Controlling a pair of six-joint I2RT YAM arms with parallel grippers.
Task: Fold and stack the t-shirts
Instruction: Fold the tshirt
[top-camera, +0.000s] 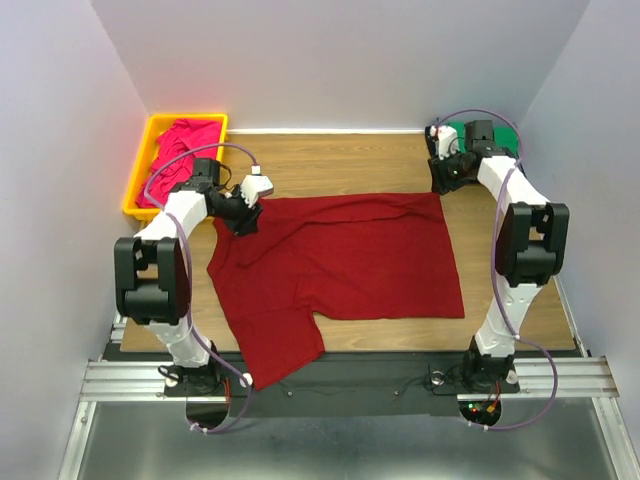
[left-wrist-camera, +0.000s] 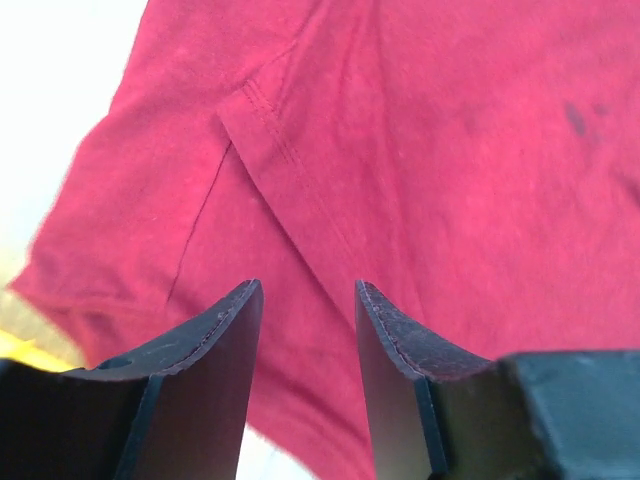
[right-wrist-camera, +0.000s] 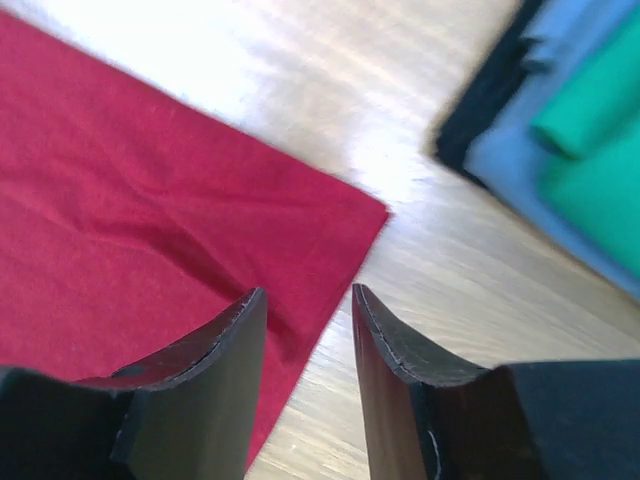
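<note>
Two grippers are placed at the far corners of the dark red shirt (top-camera: 345, 260), which is spread flat on the table (top-camera: 340, 160) with its long axis running left to right. The left gripper (left-wrist-camera: 308, 290) is held spread over the cloth by a sleeve seam. The right gripper (right-wrist-camera: 308, 292) is likewise spread over the far right hem corner, and nothing is pinched by either. Just beyond the right gripper a folded pile (right-wrist-camera: 570, 130) of green, grey and black shirts is found. A pink shirt (top-camera: 182, 140) is kept in the yellow bin (top-camera: 137, 180), far left.
</note>
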